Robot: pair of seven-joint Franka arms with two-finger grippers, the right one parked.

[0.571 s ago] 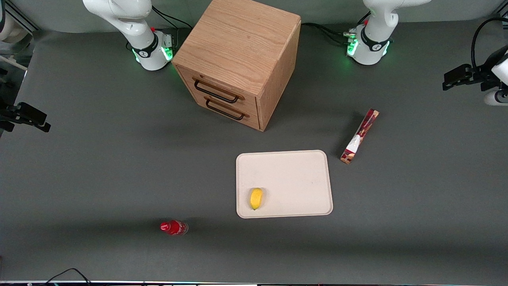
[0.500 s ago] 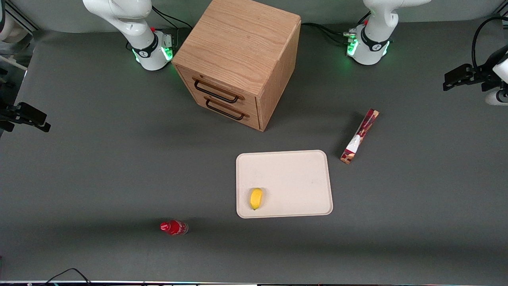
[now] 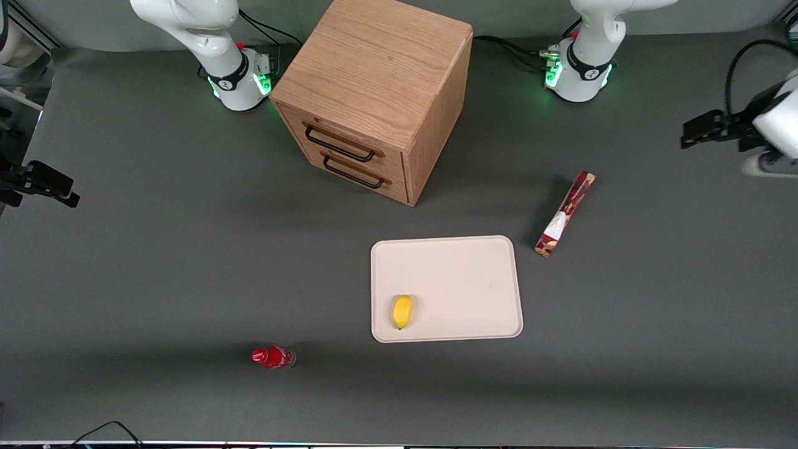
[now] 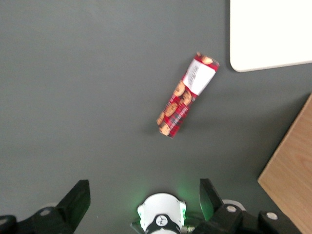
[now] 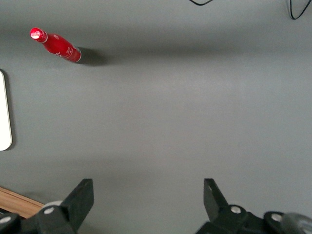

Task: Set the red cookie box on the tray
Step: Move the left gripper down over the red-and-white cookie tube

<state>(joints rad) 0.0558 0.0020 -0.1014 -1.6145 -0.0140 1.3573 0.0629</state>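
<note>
The red cookie box (image 3: 565,215) (image 4: 187,95) lies flat on the grey surface (image 3: 156,262), untouched, well apart from the gripper (image 3: 689,133) (image 4: 144,197) and nearer to the front camera than it. The box sits at a slant, its white-patched end just beside a corner of the tray (image 3: 464,274) (image 4: 273,29) without touching it. The gripper hangs in the air at the working arm's end of the surface, its two fingers (image 4: 78,195) spread wide apart and holding nothing. On the tray, near the corner farthest from the gripper, rests a small yellow fruit (image 3: 403,312). Farther off toward the parked arm stand the wooden cabinet (image 3: 374,93) and a small red bottle (image 3: 272,357) (image 5: 56,45).
</note>
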